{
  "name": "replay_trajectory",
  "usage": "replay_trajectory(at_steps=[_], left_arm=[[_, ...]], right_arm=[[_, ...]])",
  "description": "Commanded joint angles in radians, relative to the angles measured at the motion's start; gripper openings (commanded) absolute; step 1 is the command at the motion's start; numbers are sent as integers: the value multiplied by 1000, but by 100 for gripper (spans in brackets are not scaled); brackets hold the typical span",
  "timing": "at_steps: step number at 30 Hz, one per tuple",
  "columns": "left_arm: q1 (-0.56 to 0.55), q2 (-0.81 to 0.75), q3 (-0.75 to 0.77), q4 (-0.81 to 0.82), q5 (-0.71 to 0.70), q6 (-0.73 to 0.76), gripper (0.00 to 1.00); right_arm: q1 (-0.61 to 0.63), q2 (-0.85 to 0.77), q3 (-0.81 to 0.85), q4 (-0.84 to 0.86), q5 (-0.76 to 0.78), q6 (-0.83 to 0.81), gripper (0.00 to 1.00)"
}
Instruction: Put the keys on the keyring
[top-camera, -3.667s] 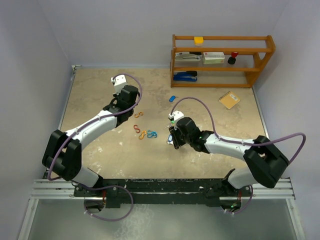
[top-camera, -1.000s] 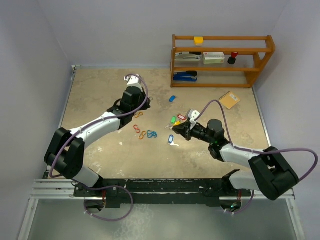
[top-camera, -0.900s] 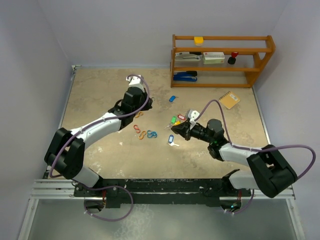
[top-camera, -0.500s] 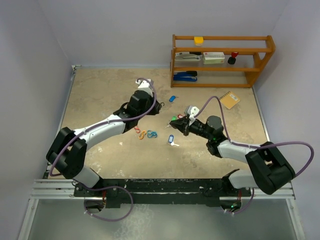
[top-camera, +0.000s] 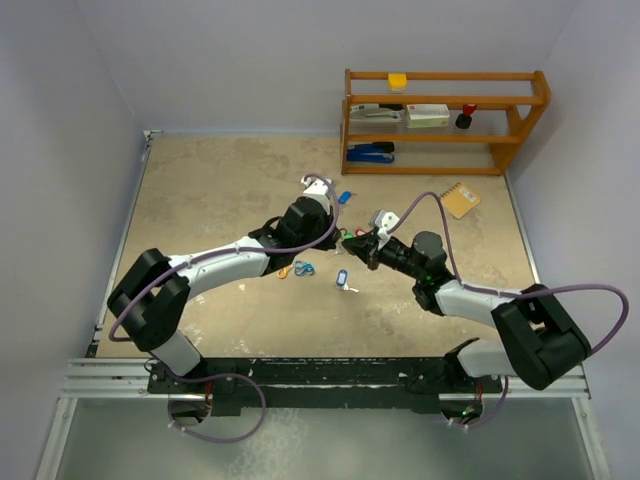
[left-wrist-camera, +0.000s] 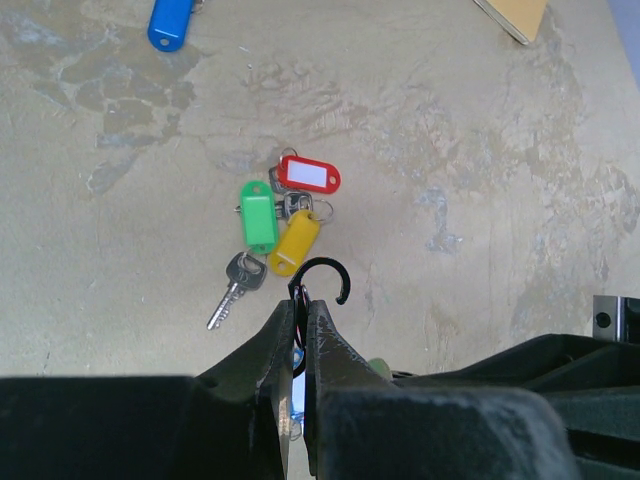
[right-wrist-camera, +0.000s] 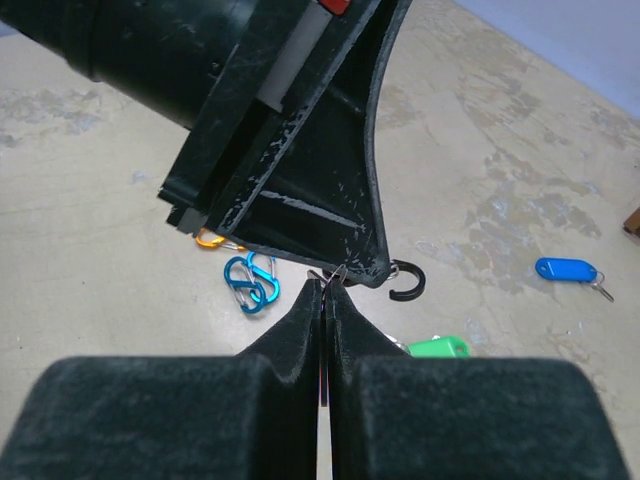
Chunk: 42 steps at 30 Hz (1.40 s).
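Observation:
My left gripper (top-camera: 337, 236) (left-wrist-camera: 299, 298) is shut on a black C-shaped keyring (left-wrist-camera: 322, 279), whose open hook sticks out past the fingertips; it also shows in the right wrist view (right-wrist-camera: 408, 283). My right gripper (top-camera: 352, 246) (right-wrist-camera: 327, 277) is shut on a thin small metal ring, tip to tip with the left gripper. Keys with red (left-wrist-camera: 308, 175), green (left-wrist-camera: 258, 217) and yellow (left-wrist-camera: 296, 243) tags lie bunched on the table with a bare key (left-wrist-camera: 232, 288). A blue-tagged key (top-camera: 345, 197) lies farther back, another (top-camera: 342, 277) nearer.
Blue (right-wrist-camera: 250, 282) and orange (right-wrist-camera: 215, 240) figure-eight clips lie left of the grippers, and in the top view (top-camera: 299, 268). A wooden shelf (top-camera: 445, 120) with office items stands at the back right. A tan notebook (top-camera: 459, 199) lies in front of it.
My left arm has swung right across the table, past the clips, until its gripper meets the right gripper. The right gripper has mainly risen higher above the table.

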Motion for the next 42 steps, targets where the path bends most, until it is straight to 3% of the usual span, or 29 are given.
replay_trajectory(at_steps=[1, 42], left_arm=[[-16, -13, 60, 8, -42, 36, 0], [-43, -72, 73, -44, -48, 63, 0]], right_arm=[[-4, -41, 16, 7, 34, -37, 0], [-6, -4, 18, -34, 45, -56, 0]])
